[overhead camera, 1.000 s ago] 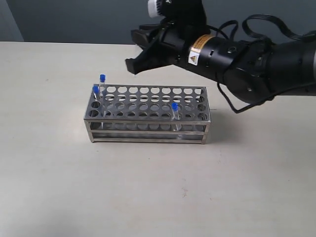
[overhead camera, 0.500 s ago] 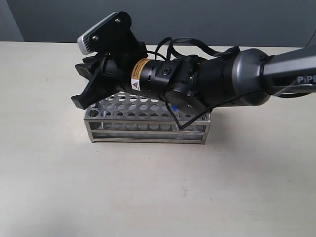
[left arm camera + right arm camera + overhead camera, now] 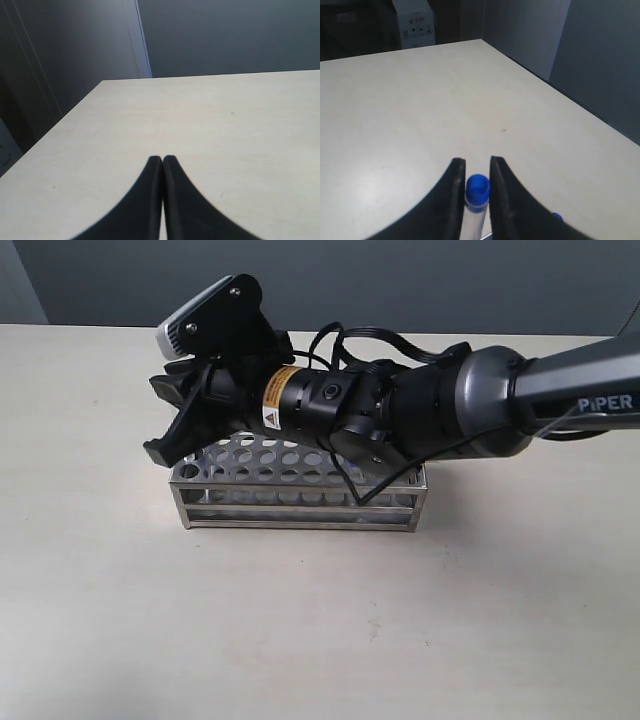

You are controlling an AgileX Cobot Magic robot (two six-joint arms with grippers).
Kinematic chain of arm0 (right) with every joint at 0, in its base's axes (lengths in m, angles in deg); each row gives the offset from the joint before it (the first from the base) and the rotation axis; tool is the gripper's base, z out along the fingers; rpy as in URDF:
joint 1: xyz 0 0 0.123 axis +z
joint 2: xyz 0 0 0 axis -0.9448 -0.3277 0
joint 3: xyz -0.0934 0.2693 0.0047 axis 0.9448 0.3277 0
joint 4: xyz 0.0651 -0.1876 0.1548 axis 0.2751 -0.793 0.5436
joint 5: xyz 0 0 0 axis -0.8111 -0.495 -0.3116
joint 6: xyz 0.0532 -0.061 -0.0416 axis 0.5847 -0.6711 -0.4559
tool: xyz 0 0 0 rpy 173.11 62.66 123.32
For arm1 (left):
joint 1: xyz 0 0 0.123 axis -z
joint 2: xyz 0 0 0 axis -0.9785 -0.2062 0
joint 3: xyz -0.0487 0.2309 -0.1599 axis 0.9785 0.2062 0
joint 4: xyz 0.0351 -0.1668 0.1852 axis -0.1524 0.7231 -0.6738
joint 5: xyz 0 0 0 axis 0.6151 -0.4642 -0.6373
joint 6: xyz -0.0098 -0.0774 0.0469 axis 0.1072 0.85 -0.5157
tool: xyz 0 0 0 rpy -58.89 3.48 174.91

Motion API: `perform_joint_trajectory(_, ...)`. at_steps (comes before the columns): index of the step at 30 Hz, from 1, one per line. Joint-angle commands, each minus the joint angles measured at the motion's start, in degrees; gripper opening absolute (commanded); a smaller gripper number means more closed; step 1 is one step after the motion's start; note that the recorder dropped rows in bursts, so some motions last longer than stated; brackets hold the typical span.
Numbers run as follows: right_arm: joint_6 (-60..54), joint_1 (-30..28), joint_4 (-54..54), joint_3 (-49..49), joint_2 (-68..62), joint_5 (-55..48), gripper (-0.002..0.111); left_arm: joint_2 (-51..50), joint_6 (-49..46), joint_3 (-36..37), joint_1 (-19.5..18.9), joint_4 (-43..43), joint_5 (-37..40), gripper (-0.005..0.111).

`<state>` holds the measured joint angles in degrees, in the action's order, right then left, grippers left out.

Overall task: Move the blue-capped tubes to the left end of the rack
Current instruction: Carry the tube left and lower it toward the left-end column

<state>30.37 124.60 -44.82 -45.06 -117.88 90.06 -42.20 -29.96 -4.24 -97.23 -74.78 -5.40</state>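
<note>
Right gripper reaches over the left end of the rack, and its arm hides the rear holes. In the wrist view its jaws clamp one blue-capped tube, and a second blue cap is cut off. Left gripper, jaws pressed together, hangs over open desk.

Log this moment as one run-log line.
right end effector: shut on blue-capped tube | over left end of rack | left end effector: shut, empty
</note>
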Motion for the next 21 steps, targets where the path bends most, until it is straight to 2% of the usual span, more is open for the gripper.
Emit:
perform_joint_trajectory(1,-2.14,0.05,-1.28,0.02,-0.69,-1.47,0.0,0.3,0.27,-0.3,0.38,0.0,-0.09,0.001)
perform_joint_trajectory(21,-3.39,-0.05,-0.5,-0.5,-1.81,-2.76,0.0,0.3,0.27,-0.3,0.38,0.0,-0.09,0.001)
